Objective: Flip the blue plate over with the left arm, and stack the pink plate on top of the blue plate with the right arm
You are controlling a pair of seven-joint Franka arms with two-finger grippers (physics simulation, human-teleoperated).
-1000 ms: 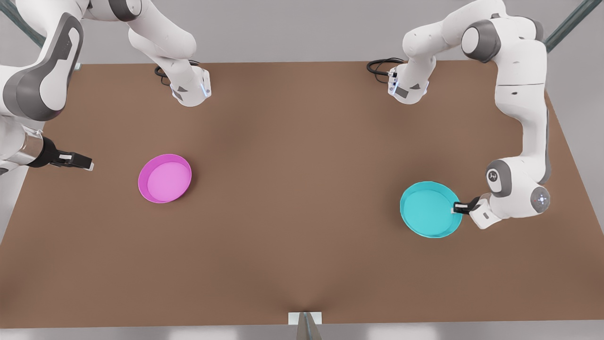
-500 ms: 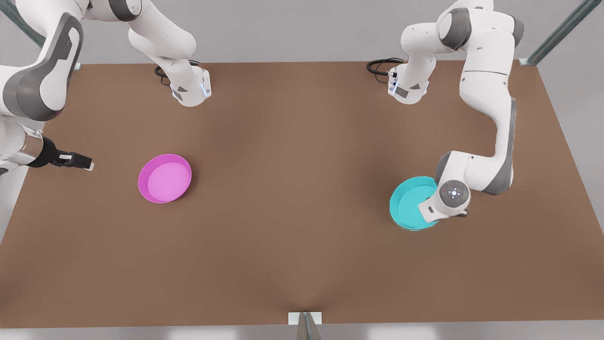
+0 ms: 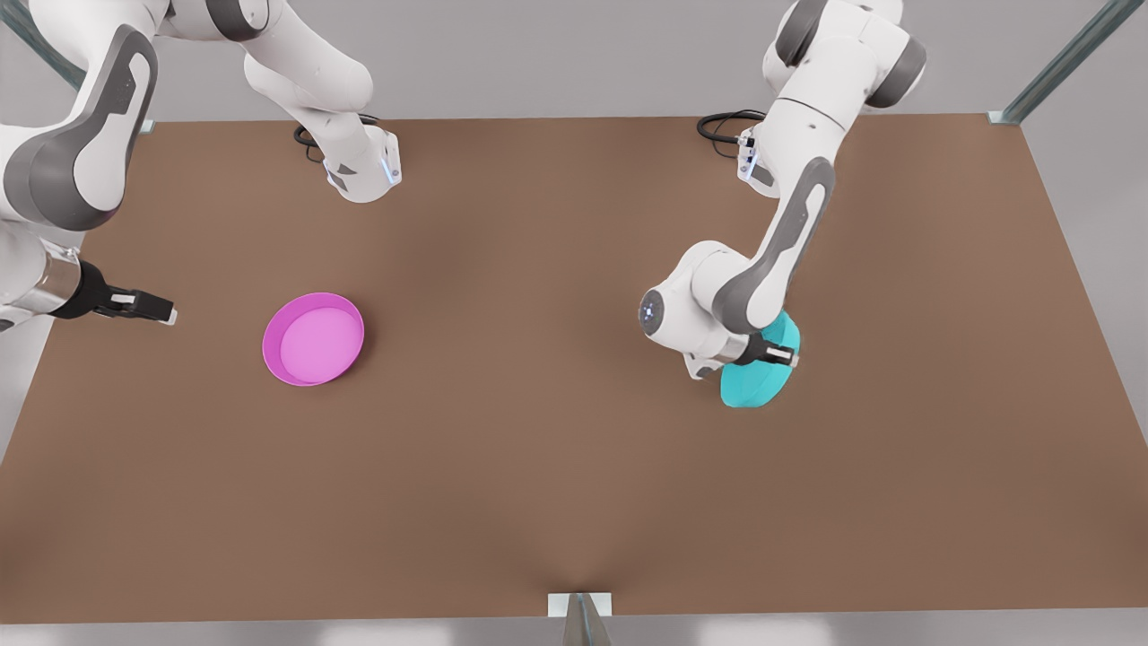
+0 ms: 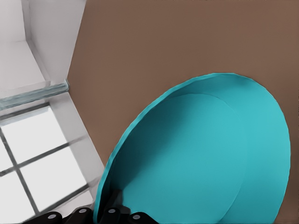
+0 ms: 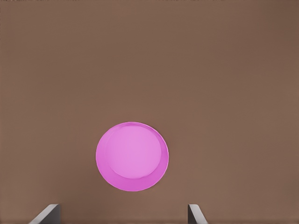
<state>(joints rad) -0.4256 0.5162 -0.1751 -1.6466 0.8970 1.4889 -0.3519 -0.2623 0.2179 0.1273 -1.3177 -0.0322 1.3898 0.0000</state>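
The blue plate (image 3: 756,383) hangs tilted on edge above the table on the front view's right, partly hidden behind the left arm's wrist. My left gripper (image 3: 784,356) is shut on its rim. In the left wrist view the blue plate (image 4: 196,154) is seen close up, with the left gripper (image 4: 110,213) pinching its edge. The pink plate (image 3: 313,338) lies flat, rim up, on the front view's left. My right gripper (image 3: 164,312) waits open at the table's edge, well apart from it. From the right wrist the pink plate (image 5: 132,156) lies ahead of the open right gripper (image 5: 121,214).
Both arm bases (image 3: 363,170) (image 3: 762,166) stand at the table's far edge with black cables (image 3: 725,126) beside them. A small bracket (image 3: 580,606) sits at the near edge. The brown table (image 3: 538,404) stretches wide between the plates.
The left arm has swung toward the front view's left, lifting the blue plate off the table and turning it from flat to steeply tilted. The right arm and pink plate have stayed still.
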